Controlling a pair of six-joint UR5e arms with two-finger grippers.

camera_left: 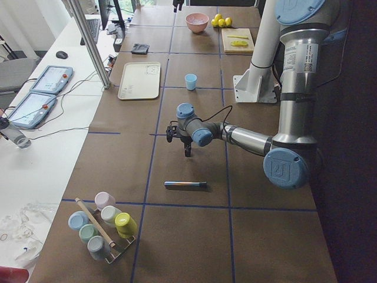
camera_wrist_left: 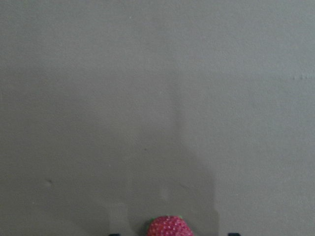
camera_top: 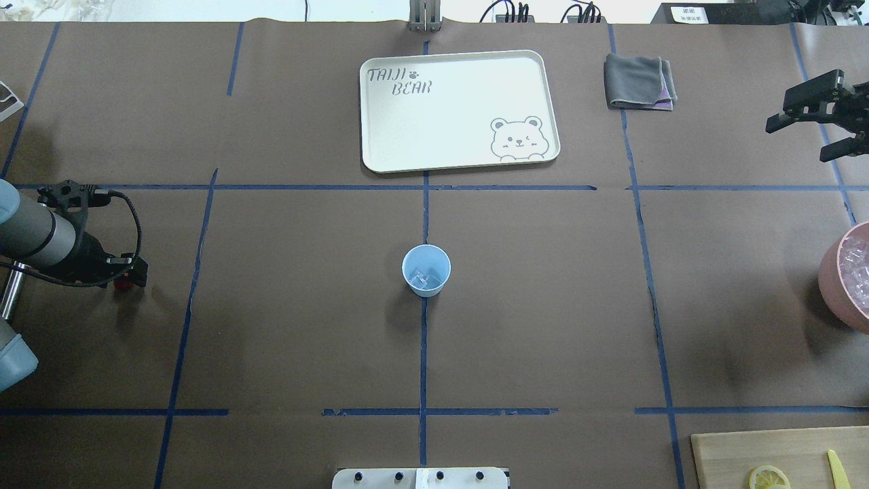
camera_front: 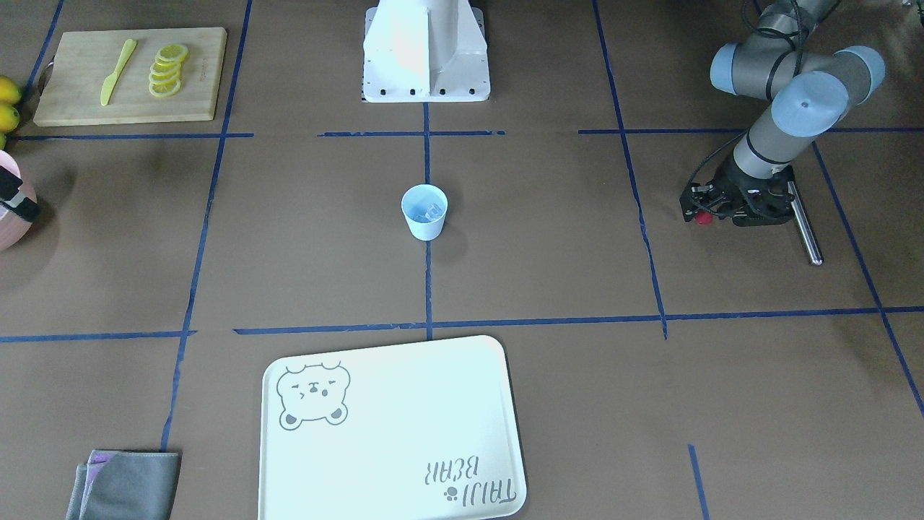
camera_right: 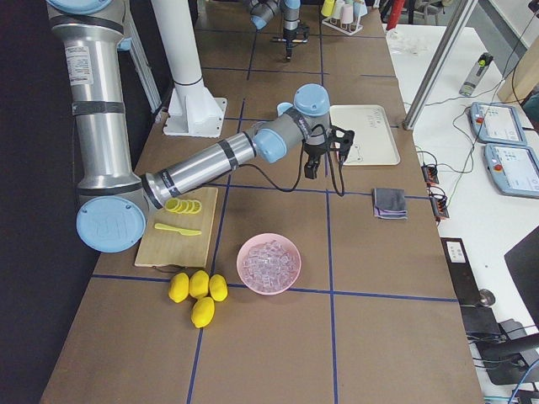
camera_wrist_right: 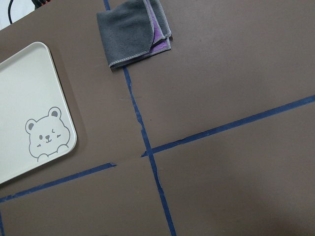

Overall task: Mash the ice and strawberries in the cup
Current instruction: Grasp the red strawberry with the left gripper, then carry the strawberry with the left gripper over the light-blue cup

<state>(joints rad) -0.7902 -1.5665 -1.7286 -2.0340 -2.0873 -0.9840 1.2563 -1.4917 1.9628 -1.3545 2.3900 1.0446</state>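
Note:
The pale blue cup (camera_top: 426, 270) stands upright at the table's middle, with a few clear ice cubes (camera_top: 422, 277) in it; it also shows in the front view (camera_front: 424, 211). My left gripper (camera_front: 702, 209) is low over the table far to the robot's left of the cup. Its jaws stand open on either side of the small red strawberry (camera_front: 702, 217). In the left wrist view the strawberry (camera_wrist_left: 169, 227) sits at the bottom edge, apart from both finger corners. My right gripper (camera_top: 798, 141) is open and empty, high over the far right.
A metal rod (camera_front: 803, 220) lies beside the left gripper. A pink bowl (camera_right: 249, 249) of ice, lemons (camera_right: 198, 290) and a cutting board (camera_front: 72, 87) with lemon slices and a knife are on the right side. A bear tray (camera_top: 380, 136) and grey cloth (camera_top: 635, 81) lie at the far edge.

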